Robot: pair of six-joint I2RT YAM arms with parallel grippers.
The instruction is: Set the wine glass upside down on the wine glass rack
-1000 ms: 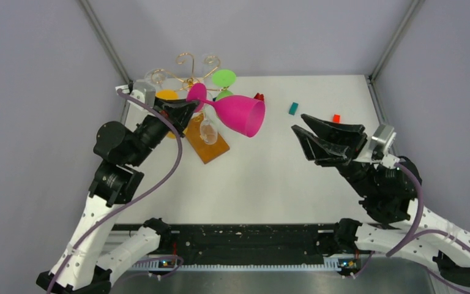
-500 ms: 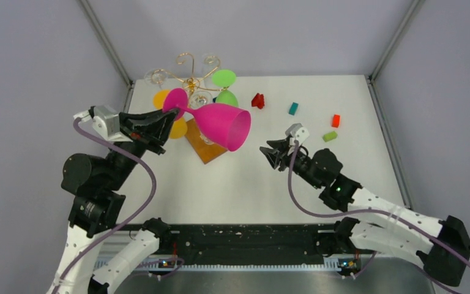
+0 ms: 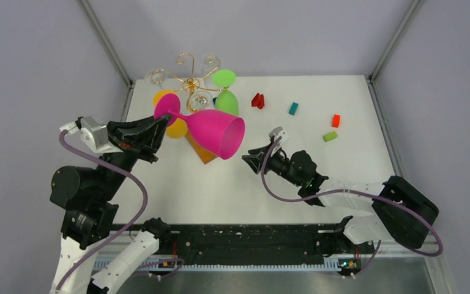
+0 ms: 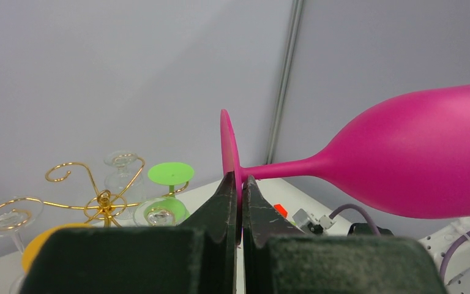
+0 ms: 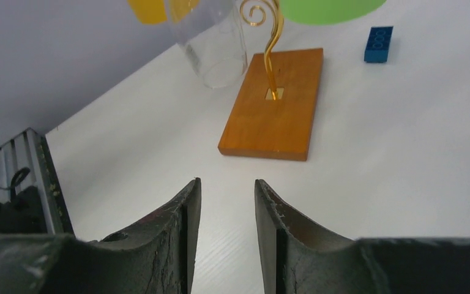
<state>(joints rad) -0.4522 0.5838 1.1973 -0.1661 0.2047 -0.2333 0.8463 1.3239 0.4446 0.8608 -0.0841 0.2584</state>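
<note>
A white desk (image 3: 208, 184) stands inside pale grey walls (image 3: 294, 30). Two thin metal posts (image 3: 105, 41) rise at its far corners. A black rail (image 3: 251, 237) runs along its near edge. Lighting is even.

My left gripper (image 4: 240, 184) has two matt black fingers (image 4: 217, 214), wedge-shaped and narrowing to thin tips, with a grainy surface. My right gripper (image 5: 227, 184) has the same black wedges, scuffed pale along their inner edges. Behind each sits a small white-grey camera block (image 3: 92, 131), and a purple-grey cable (image 3: 144, 196) runs from it in a long loop. My joints are chunky black housings (image 3: 67, 184). My lower links (image 3: 73, 263) are white and dotted with small dark screw holes. A tiny green light (image 3: 309, 182) glows on my right arm. A black rail (image 3: 245, 242) at the near edge carries both bases.
</note>
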